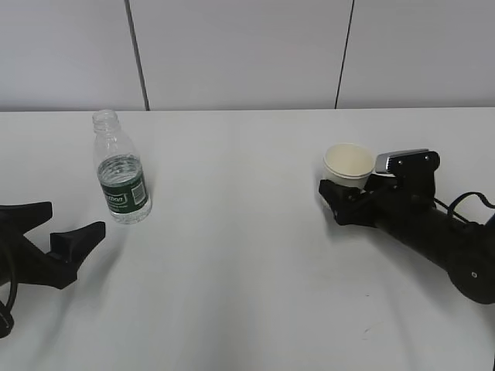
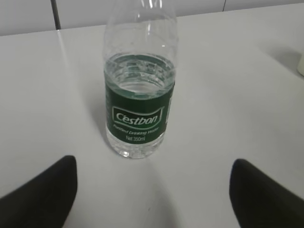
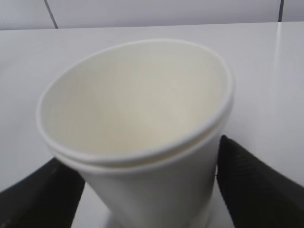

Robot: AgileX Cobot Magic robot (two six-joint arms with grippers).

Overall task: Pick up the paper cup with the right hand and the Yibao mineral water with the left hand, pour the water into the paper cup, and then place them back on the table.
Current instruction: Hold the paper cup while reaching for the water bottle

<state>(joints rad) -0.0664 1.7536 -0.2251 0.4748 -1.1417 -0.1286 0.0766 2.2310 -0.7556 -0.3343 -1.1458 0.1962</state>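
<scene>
The right hand [image 1: 346, 198] gaped around the cup [image 1: 349, 165]; its wrist view showed 2 nested rims. The left hand [image 1: 63, 228] gaped short of the bottle [image 1: 121, 171].

This looks like a robotics lab or test room rather than a home or shop. A large plain white table [image 1: 247, 255] fills the exterior view from 3 o'clock round to 9 o'clock, bare of any household clutter. Behind it, at 12 o'clock, runs a pale grey panelled wall [image 1: 240, 54] split by thin dark vertical seams [image 1: 136, 54]. Two black robot arms rest on the tabletop, one at 8 o'clock [image 1: 35, 255], one at 4 o'clock [image 1: 433, 232]. Lighting is flat and even.
</scene>
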